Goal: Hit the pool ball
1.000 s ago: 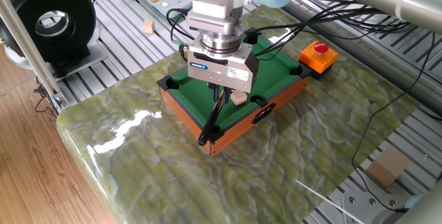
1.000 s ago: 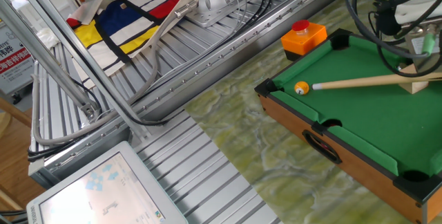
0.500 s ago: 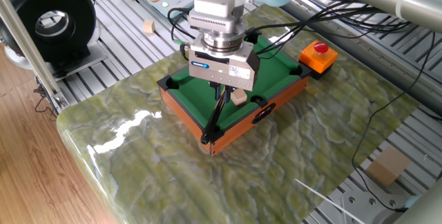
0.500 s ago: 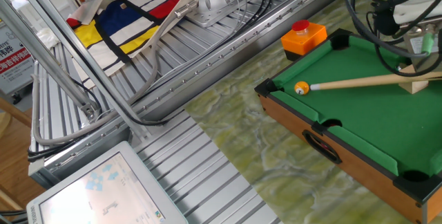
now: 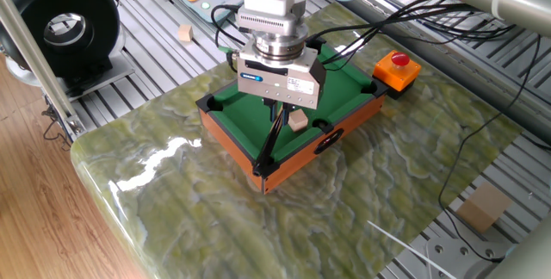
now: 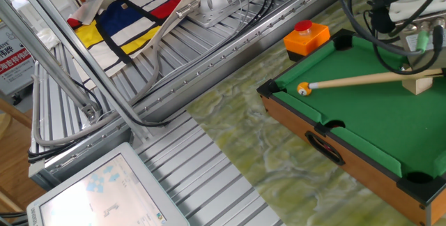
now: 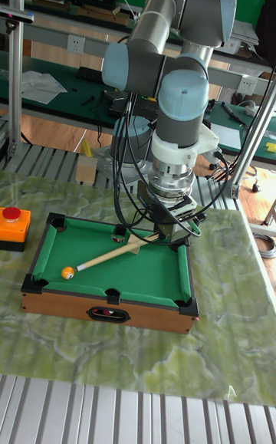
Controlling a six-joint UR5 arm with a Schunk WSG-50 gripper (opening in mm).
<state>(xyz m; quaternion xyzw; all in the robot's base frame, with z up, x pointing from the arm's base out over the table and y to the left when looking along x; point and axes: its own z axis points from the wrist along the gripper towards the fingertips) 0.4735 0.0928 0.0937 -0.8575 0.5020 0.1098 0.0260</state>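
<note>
While the pool ball sits near the corner of the mini pool table on the side closest to the red button on its orange box, my cue stick is lined up pretty much straight at it. From the other fixed view, the tip looks like it's touching the ball or just a hair off, honestly can't call it.

The long axis of the cue runs from the gripper across the green felt to the ball, so the ball lies dead ahead along the stick, away from the arm. That's the whole game here: if I push along that line, the ball should go toward the end rail or the nearby corner pocket. Any sideways drift and I'd guess the tip just slides off the side of it, since the ball is tiny.

The fingers look closed on the butt end of the cue, with the stick angled down from them to the felt. The tan wooden cube sits on the felt right under the cue near the gripper, maybe propping it, can't tell for sure.
</note>
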